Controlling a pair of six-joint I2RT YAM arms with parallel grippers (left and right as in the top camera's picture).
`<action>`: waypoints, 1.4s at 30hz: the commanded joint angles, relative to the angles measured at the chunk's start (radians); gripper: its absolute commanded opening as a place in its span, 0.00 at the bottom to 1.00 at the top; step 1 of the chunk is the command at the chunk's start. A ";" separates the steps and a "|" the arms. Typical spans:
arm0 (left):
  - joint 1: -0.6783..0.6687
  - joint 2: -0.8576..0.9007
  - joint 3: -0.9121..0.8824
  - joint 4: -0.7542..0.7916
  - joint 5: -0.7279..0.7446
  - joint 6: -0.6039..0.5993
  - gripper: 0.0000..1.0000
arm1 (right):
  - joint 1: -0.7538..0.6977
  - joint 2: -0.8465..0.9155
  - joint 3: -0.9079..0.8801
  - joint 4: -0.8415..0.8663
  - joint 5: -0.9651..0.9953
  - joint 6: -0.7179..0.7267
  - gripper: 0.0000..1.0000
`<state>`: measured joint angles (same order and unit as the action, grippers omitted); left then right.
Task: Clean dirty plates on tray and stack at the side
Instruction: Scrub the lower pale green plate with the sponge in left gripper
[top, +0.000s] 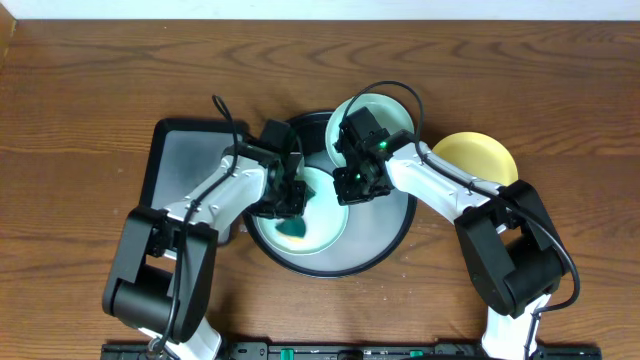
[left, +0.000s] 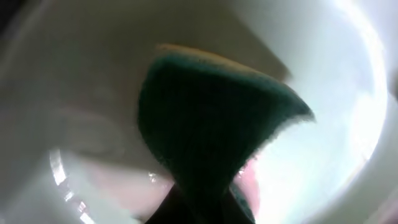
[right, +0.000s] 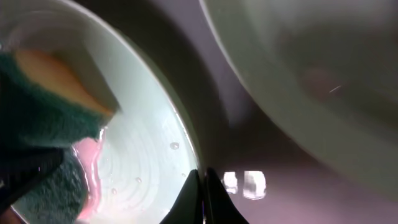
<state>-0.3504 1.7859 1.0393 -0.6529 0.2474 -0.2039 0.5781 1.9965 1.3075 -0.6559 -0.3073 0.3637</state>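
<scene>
A pale mint plate lies in the round black tray. My left gripper is shut on a green and yellow sponge and presses it on this plate. A pink smear lies beside the sponge. My right gripper is shut on this plate's rim, and it shows in the overhead view. A second mint plate rests on the tray's far rim. The yellow plate sits on the table to the right.
A black rectangular tray lies left of the round tray, under my left arm. The second mint plate fills the upper right of the right wrist view, close to the held plate. Wooden table lies all round.
</scene>
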 joint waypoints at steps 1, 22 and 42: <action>0.006 0.032 -0.002 0.013 -0.425 -0.263 0.07 | 0.003 0.002 0.013 0.002 -0.034 0.010 0.01; 0.007 0.032 0.001 0.106 -0.103 0.110 0.07 | 0.004 0.002 0.013 0.002 -0.035 0.010 0.01; 0.007 0.032 0.002 -0.074 0.251 0.200 0.12 | 0.003 0.002 0.013 0.001 -0.034 0.005 0.01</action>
<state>-0.3359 1.7962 1.0603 -0.7506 0.3485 -0.1272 0.5804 1.9965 1.3128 -0.6464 -0.3599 0.3645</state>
